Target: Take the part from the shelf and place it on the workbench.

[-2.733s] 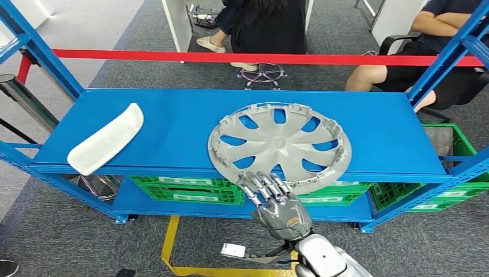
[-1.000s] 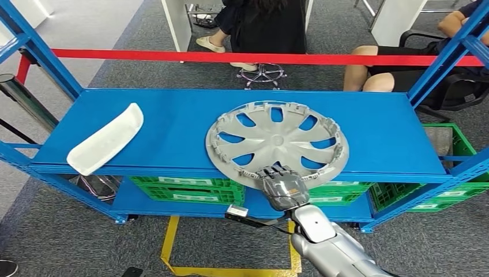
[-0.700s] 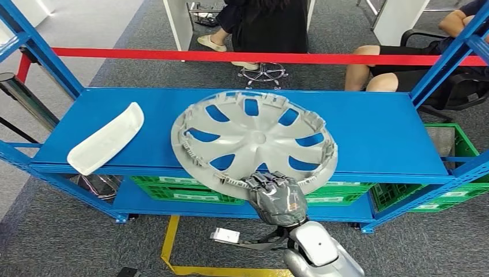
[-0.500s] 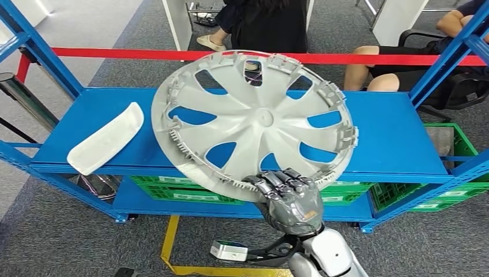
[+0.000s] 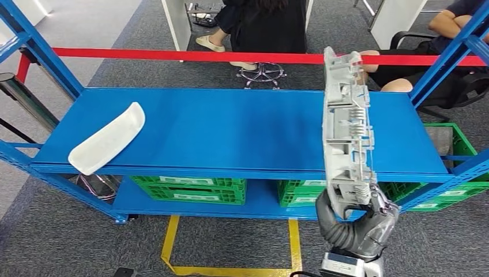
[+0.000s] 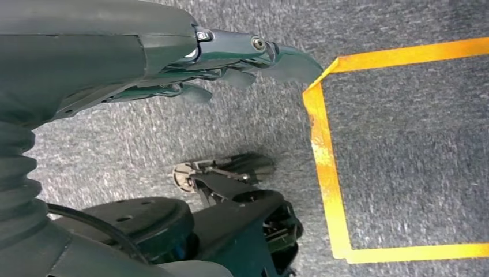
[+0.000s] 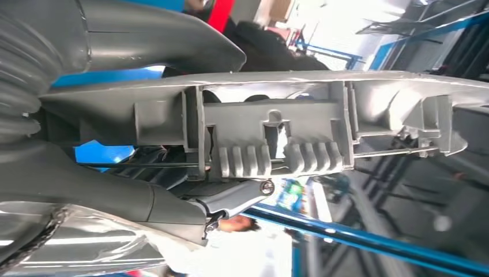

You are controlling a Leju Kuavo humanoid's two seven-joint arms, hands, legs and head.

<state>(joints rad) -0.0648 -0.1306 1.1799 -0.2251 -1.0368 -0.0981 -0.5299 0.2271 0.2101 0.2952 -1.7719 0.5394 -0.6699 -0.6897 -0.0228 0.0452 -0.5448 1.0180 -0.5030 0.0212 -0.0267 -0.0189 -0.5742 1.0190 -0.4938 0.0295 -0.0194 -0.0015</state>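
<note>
Gripping the grey wheel cover (image 5: 346, 133) by its lower rim, the right hand (image 5: 357, 222) holds it upright and edge-on to the head view, so that the ribbed clips along its rim face the camera. The cover is lifted off the blue shelf (image 5: 230, 130) and stands in front of the shelf's right half, its upper edge crossing the red bar (image 5: 173, 55) behind. In the right wrist view the rim of the cover (image 7: 271, 135) runs across the picture, clamped between the thick grey thumb (image 7: 144, 40) on one side and the darker fingers (image 7: 173, 202) on the other.

The left hand (image 6: 190, 63) hangs over the grey carpet near a yellow floor line (image 6: 326, 167); its dark fingers lie fairly straight and close together with nothing in them.

A white curved part (image 5: 106, 139) lies on the left end of the shelf, well apart from the cover. Green crates (image 5: 184, 190) stand on the lower level. Behind the shelf, a person in dark clothes (image 5: 262, 23) sits at the middle, and another person (image 5: 432, 34) sits on the right.
</note>
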